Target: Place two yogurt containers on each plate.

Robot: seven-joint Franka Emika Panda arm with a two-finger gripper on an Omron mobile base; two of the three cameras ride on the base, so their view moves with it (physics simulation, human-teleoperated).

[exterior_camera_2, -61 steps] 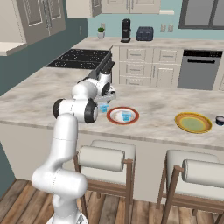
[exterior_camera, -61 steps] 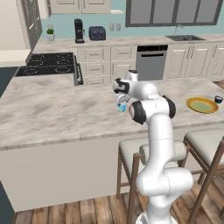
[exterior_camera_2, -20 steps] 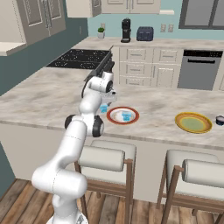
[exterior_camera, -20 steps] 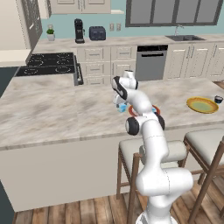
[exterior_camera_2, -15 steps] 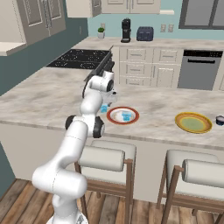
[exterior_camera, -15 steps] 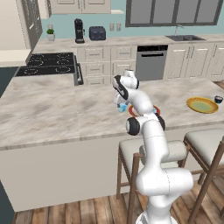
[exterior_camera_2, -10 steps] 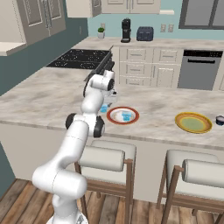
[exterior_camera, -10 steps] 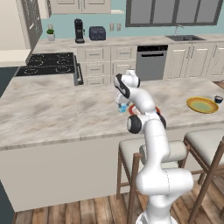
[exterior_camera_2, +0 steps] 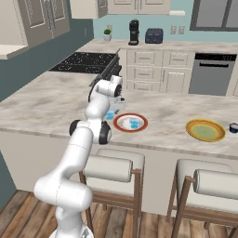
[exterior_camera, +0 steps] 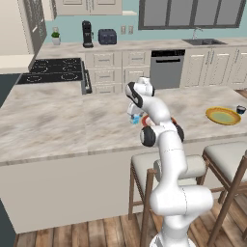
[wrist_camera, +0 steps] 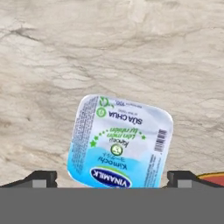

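Observation:
A pale blue yogurt container [wrist_camera: 120, 140] stands on the marble counter, seen from straight above in the hand view. My gripper [wrist_camera: 111, 177] is open just above it, one fingertip [wrist_camera: 43, 177] on each side, apart from its walls. In the right base view the gripper [exterior_camera_2: 114, 108] hovers over this cup [exterior_camera_2: 110, 115], just left of the white plate with a red-orange rim [exterior_camera_2: 122, 125], which carries another pale blue cup [exterior_camera_2: 134, 123]. The yellow plate [exterior_camera_2: 205, 129] lies farther right with a dark cup [exterior_camera_2: 234, 127] beside it. The left base view shows the gripper [exterior_camera: 133, 113] over the cup [exterior_camera: 135, 119].
Two bar stools [exterior_camera_2: 114, 168] stand at the counter's near edge below the plates. A stove [exterior_camera_2: 86, 62] lies at the far left. Bare marble stretches left of the gripper [exterior_camera: 58, 120].
The hand has sunk slightly toward the pale blue cup beside the red-rimmed plate. Its jaws have stayed open.

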